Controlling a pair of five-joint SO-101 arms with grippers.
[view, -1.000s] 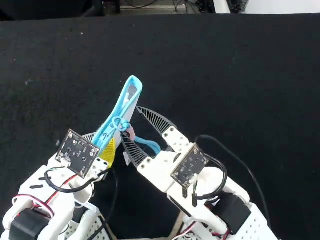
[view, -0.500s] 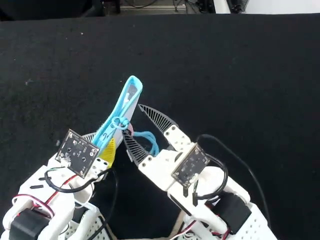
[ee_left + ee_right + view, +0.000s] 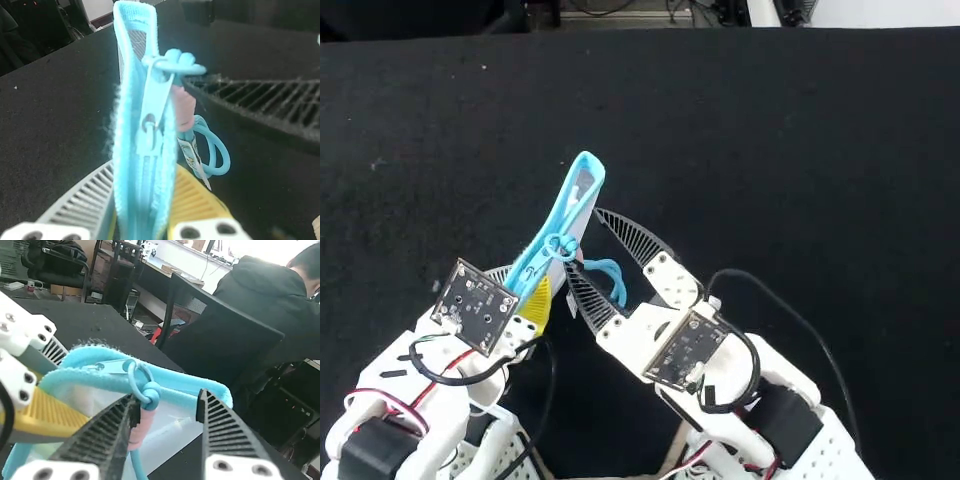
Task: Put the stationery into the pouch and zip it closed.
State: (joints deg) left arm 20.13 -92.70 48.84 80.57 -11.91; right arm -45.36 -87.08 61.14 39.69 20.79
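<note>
Risk of a bad bite at the zip. Pouch up off the tabletop, near 9 o'clock of its middle, top leaning toward 1 o'clock, clenched at the 7 o'clock end by left gripper. Right gripper released, spread around the zip pull and cord loop from 4 o'clock. Could close on cord or fabric instead of the pull, then drag the pouch out of that single pinch or jam the slider.
</note>
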